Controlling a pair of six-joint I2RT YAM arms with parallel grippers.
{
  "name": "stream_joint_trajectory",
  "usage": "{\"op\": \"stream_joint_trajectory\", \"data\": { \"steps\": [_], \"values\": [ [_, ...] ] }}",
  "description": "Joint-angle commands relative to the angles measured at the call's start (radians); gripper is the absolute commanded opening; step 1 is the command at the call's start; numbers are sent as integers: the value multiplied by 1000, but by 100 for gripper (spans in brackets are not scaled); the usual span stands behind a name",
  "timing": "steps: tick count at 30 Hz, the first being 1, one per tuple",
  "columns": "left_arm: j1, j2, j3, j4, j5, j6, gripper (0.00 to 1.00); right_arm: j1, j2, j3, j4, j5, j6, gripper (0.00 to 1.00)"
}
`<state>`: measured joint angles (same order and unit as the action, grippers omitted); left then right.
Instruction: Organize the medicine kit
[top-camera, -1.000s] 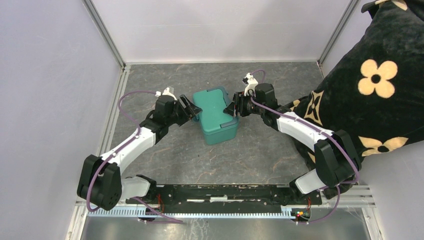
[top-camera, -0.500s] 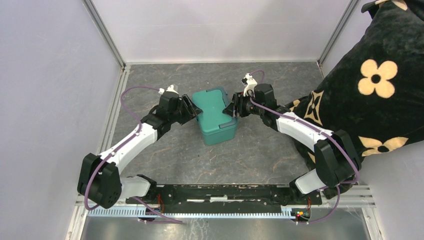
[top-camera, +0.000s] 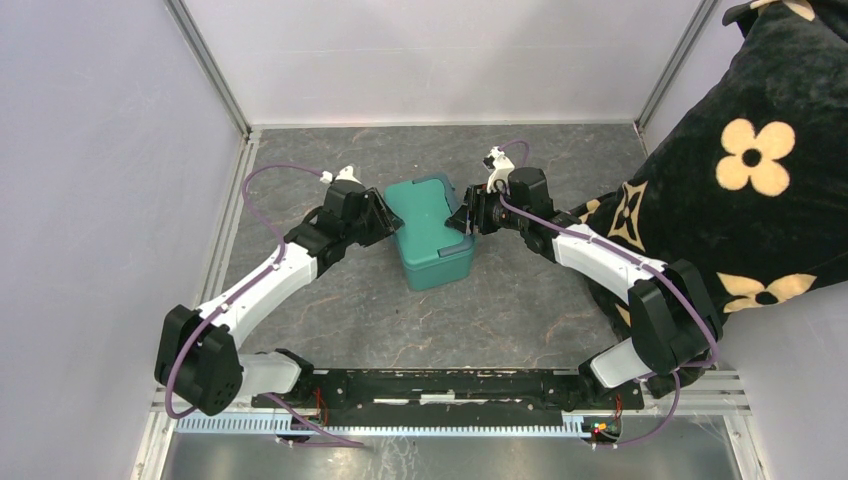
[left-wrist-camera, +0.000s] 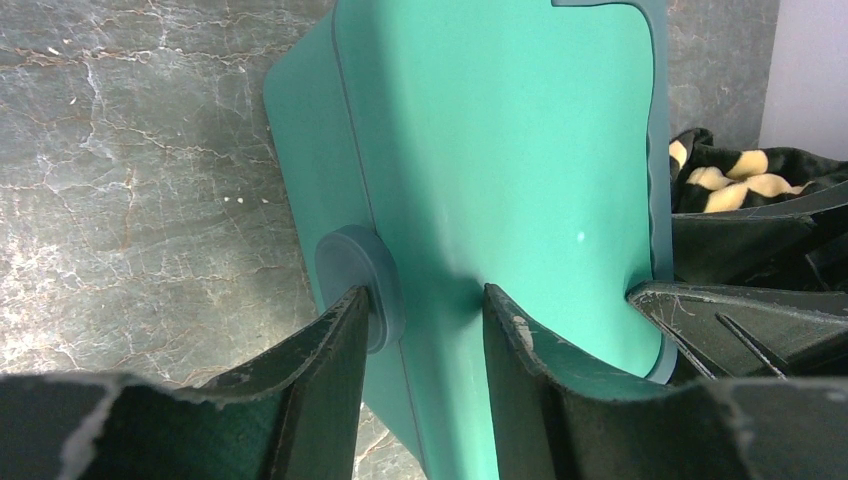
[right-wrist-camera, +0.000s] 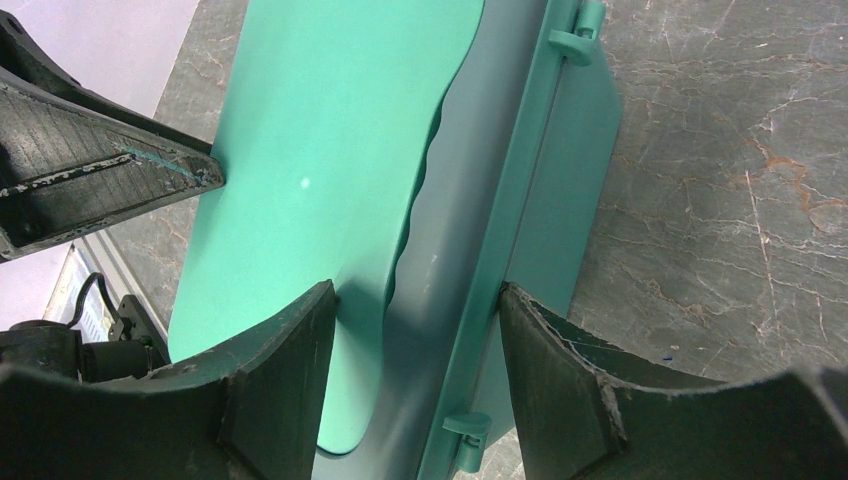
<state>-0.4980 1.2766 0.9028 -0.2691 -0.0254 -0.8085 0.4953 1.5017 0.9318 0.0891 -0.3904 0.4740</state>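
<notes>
From above, both sets of fingertips are mostly buried under the black wrist housings, so the wrist cameras tell the story. The medicine kit (top-camera: 430, 225) sits lid shut in the middle of the table, turned a little off square, its inside out of sight and any front latch too small to pick out.

The left gripper (top-camera: 388, 224) brackets the kit's left edge: one finger (left-wrist-camera: 330, 360) against a round raised boss (left-wrist-camera: 350, 270) on the side wall, the other lying on the lid. Whether they actually bite cannot be told.

The right gripper (top-camera: 464, 220) pinches the opposite rim, one worn black pad on the lid top and one on the outer wall beside the hinge pins (right-wrist-camera: 585, 20).

The plastic is smooth, matte teal, with rounded corners and a wavy step moulded into the lid. The finger pads are scuffed, with pale scratches.

The tabletop (top-camera: 520, 300) is dark grey with pale marble veining. Pale lilac walls (top-camera: 430, 50) and metal corner posts (top-camera: 210, 70) box it in. On the right, plush black fabric with cream flowers (top-camera: 760, 150) is cut off by the frame.
</notes>
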Motion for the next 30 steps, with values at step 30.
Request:
{"op": "stream_joint_trajectory", "data": {
  "steps": [30],
  "values": [
    [-27, 21, 88, -93, -100, 84, 88, 27, -36, 74, -86, 118, -108, 67]
  ]
}}
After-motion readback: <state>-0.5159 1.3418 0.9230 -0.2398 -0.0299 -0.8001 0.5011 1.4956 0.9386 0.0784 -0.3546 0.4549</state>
